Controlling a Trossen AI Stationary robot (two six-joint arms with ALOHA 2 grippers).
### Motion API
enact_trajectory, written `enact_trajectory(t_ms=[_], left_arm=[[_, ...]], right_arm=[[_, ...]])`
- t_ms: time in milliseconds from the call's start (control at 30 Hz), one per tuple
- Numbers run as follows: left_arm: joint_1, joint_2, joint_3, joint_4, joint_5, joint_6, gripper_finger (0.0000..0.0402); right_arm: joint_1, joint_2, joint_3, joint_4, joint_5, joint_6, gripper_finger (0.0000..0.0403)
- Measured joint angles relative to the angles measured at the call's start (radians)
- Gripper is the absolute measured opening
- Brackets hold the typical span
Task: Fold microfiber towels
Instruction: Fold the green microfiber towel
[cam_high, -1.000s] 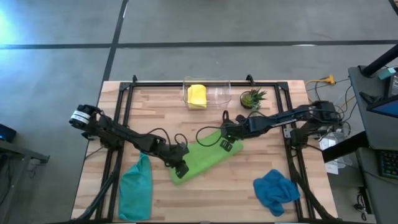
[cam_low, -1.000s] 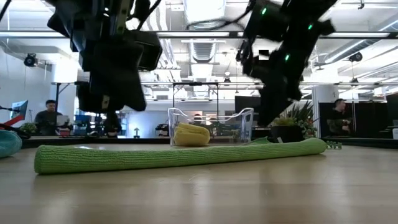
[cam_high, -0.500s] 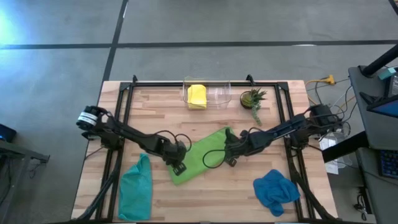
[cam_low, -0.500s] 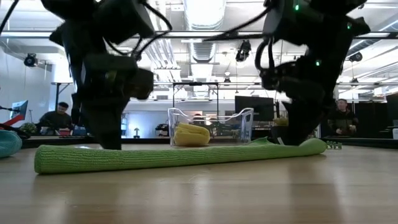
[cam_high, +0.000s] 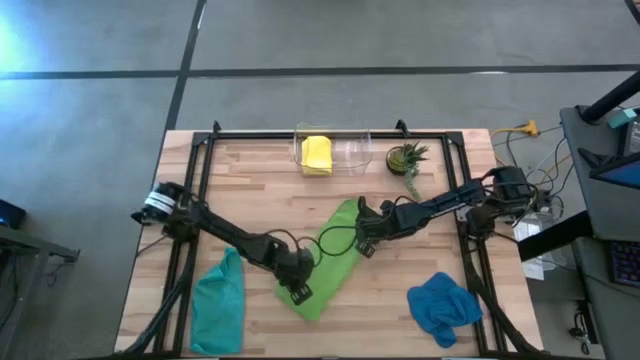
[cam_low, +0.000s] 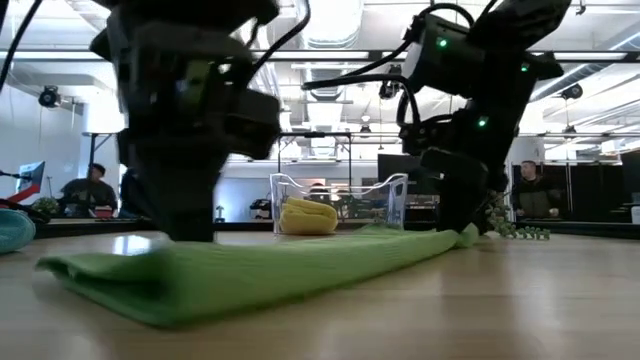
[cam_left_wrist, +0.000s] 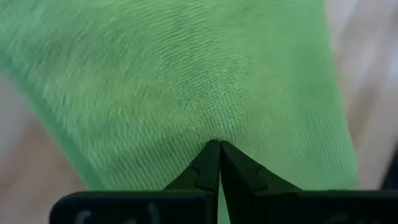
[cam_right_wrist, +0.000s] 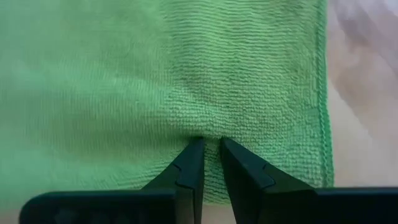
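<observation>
The lime green towel (cam_high: 328, 268) lies folded in a long strip across the middle of the surface (cam_high: 260, 180). The left hand (cam_left_wrist: 219, 163) is pressed shut on top of its near end and the right hand (cam_right_wrist: 209, 163) is resting slightly open on its far end. For a clean next fold, both hands should be kept pressed on the towel and the strip kept flat as it turns, so that the edges line up. The teal towel (cam_high: 218, 300) and blue towel (cam_high: 443, 305) wait at the near corners, unfolded. The yellow towel (cam_high: 317, 154) sits in a clear bin (cam_high: 350, 150).
</observation>
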Motion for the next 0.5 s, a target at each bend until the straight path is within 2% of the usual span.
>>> enact_trajectory(t_ms=[233,367,500], left_arm=[[-0.037,0.139,0.154,0.050,0.054,0.001,0.0000],[-0.036,0.098,0.155,-0.044,-0.022,0.001,0.0000],[-0.016,0.020,0.140,-0.034,-0.070,0.006,0.0000]], right_arm=[[-0.023,0.000,0.000,0.038,-0.014,-0.048,0.0052],[-0.013,-0.036,0.001,0.013,-0.018,-0.032,0.0052],[0.006,-0.107,0.002,-0.029,-0.011,-0.029,0.0052]])
